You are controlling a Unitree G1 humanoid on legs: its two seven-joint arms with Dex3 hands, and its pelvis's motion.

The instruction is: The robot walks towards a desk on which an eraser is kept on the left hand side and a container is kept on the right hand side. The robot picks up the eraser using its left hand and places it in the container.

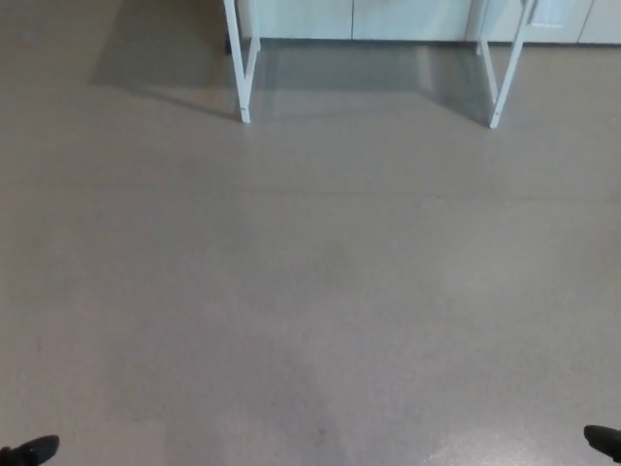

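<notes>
The floor was bare and grey, with white worktop legs far ahead. Only the tips of my left robot hand and right robot hand showed, so I couldn't tell their grip.

Dim, even light; soft shadows on floor; faint bottom-right glare.

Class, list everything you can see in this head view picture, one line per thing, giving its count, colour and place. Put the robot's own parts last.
floor: one, grey-beige, fills nearly the whole picture
desk legs: two white leg frames, at the top, one left of centre, one right of centre; the desk top is out of view
cabinet fronts: pale, along the top edge behind the legs
shadow: one, darker grey, on the floor at upper left
left hand: black, only a tip at the bottom left corner
right hand: black, only a tip at the bottom right corner
</notes>
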